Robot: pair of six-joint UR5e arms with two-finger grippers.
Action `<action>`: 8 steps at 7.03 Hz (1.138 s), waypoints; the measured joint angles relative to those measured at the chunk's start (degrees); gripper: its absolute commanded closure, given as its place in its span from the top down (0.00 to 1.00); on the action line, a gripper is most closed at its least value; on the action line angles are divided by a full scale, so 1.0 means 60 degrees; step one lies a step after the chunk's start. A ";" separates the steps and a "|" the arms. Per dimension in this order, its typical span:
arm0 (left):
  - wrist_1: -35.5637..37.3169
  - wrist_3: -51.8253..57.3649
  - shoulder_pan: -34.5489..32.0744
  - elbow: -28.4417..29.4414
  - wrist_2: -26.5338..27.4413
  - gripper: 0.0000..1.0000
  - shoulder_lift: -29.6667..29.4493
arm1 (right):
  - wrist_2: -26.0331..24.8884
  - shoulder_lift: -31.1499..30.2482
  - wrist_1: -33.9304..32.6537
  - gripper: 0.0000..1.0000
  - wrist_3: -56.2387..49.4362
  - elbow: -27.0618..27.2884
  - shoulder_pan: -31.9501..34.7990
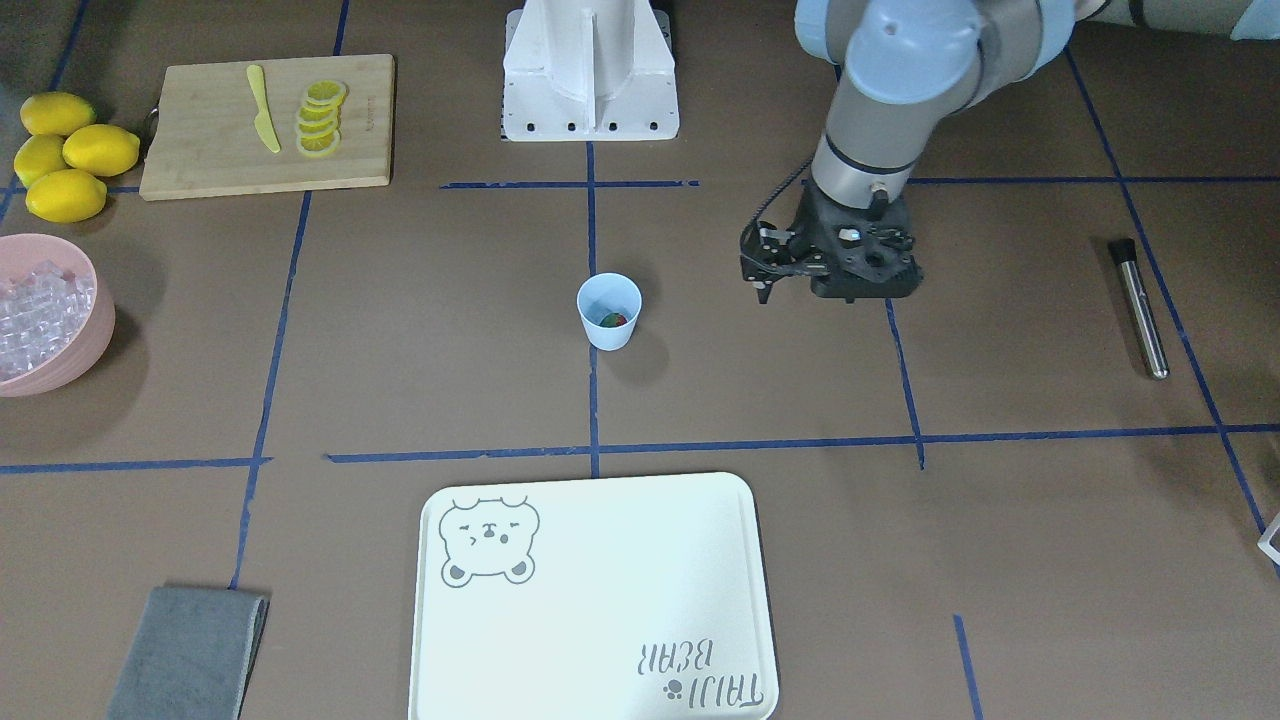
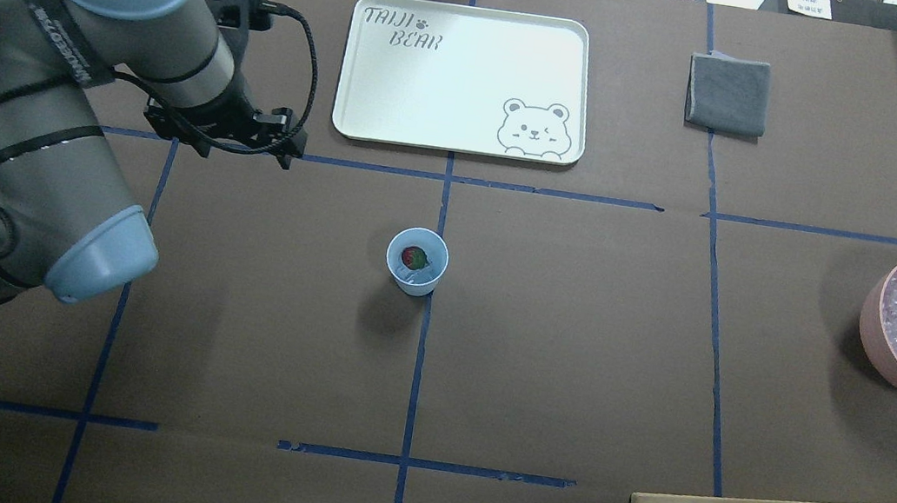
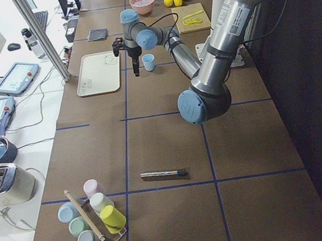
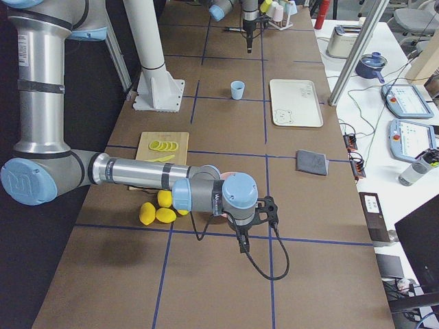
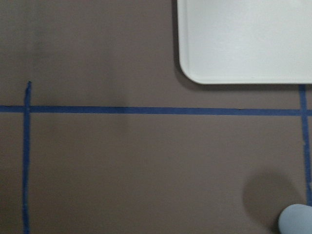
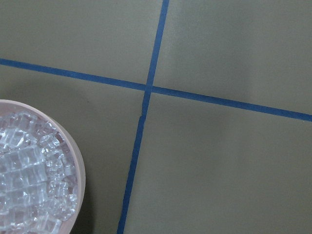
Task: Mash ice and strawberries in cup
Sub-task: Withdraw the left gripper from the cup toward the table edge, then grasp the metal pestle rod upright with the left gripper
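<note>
L gripper [image 1: 760, 288], open, should prob. grab muddler [image 1: 1140, 305] mid-shaft, then enter cup [image 1: 608, 340] vertically over strawberry [image 1: 614, 320].

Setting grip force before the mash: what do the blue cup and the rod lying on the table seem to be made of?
Cup: probably plastic, matte light blue, thin even wall with no glint. Rod: likely brushed metal, its silvery shaft showing a bright streak along its length; the black end may be rubber or plastic, unclear.
</note>
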 measured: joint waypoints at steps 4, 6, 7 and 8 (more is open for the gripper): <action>-0.0149 0.5345 -0.3171 -0.0129 -0.1691 1.00 0.3281 | -0.0004 0.0052 -0.0003 1.00 0.0053 0.0042 -0.0014; -0.1041 0.6672 -0.4362 0.0617 -0.1931 1.00 0.4307 | 0.0002 0.0135 -0.0010 1.00 0.0080 0.0038 -0.0014; -0.2299 0.6488 -0.4541 0.1330 -0.1946 1.00 0.4632 | 0.0002 0.0152 -0.0005 1.00 0.0108 0.0046 -0.0014; -0.3729 0.5895 -0.4591 0.2120 -0.1947 1.00 0.4816 | 0.0003 0.0170 -0.0002 1.00 0.0122 0.0055 -0.0014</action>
